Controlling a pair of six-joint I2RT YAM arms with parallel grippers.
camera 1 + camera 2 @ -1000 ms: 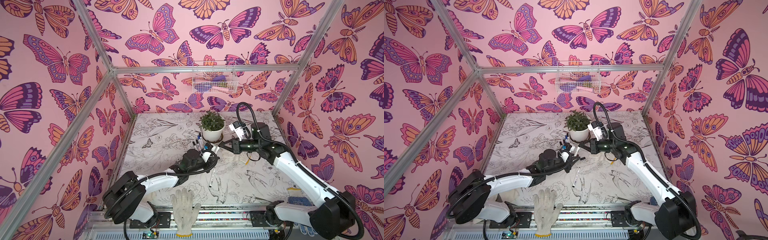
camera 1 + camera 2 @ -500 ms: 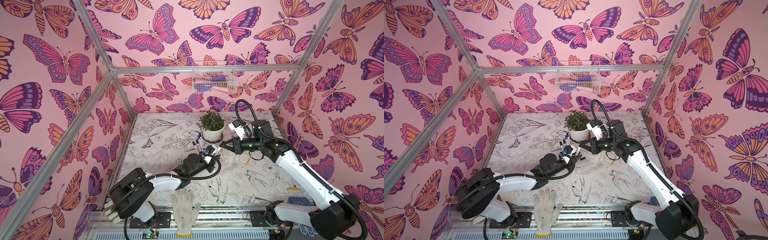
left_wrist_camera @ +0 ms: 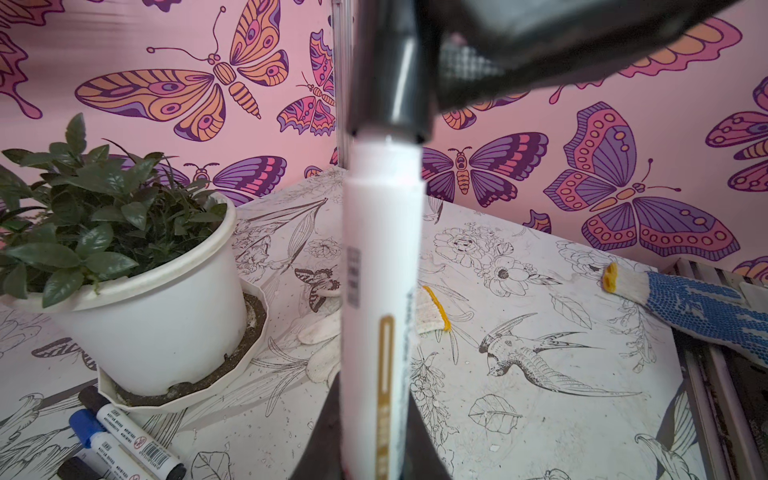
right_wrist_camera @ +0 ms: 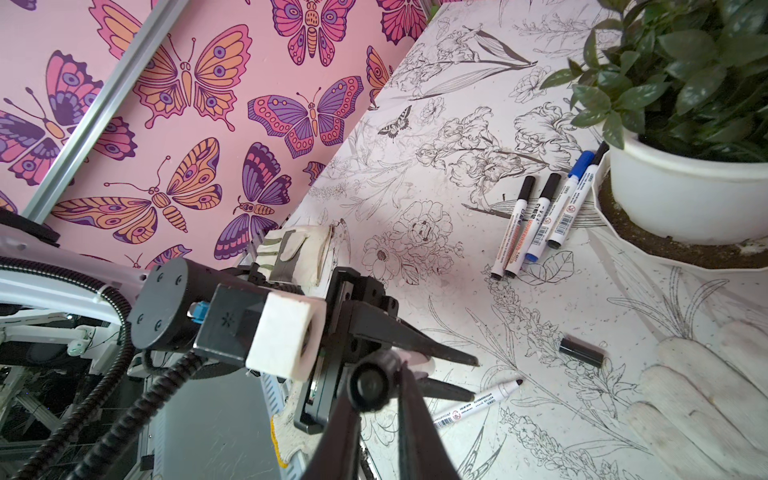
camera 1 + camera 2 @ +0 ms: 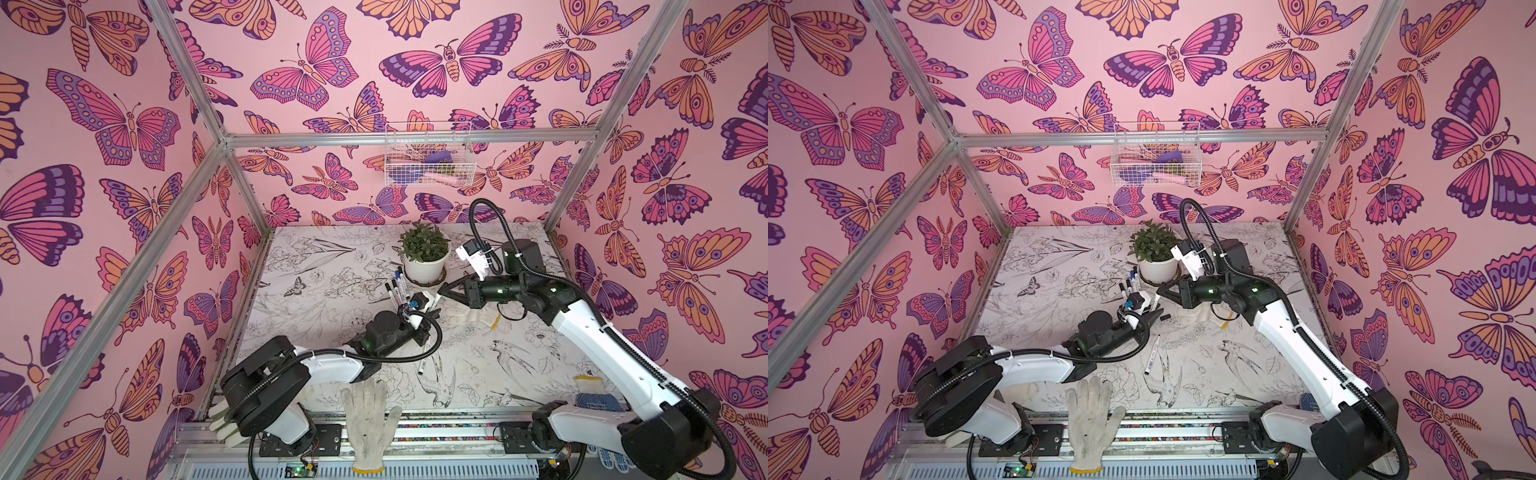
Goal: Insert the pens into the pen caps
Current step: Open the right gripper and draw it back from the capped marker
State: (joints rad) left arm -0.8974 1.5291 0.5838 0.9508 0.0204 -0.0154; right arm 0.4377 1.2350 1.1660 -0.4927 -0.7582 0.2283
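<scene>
My left gripper (image 3: 372, 395) is shut on a white pen (image 3: 382, 249) and holds it out by the barrel. A black pen cap (image 3: 390, 83) sits over the pen's far end. My right gripper (image 4: 376, 386) meets it head-on, its fingers closed round that cap (image 4: 368, 386). In both top views the two grippers (image 5: 430, 313) (image 5: 442, 293) meet in front of the plant. Several capped pens (image 4: 540, 220) lie beside the pot. An uncapped pen (image 4: 478, 405) and a loose black cap (image 4: 582, 351) lie on the table.
A white plant pot (image 5: 426, 266) stands at the back centre. One white glove (image 5: 370, 419) hangs over the front edge and another (image 5: 465, 311) lies under my right arm. A blue-dotted glove (image 5: 594, 399) lies at the front right. A wire basket (image 5: 428, 158) hangs on the back wall.
My left arm has reached a little further forward and right, carrying the pen up to the right gripper's tips. The right arm has hardly moved.
</scene>
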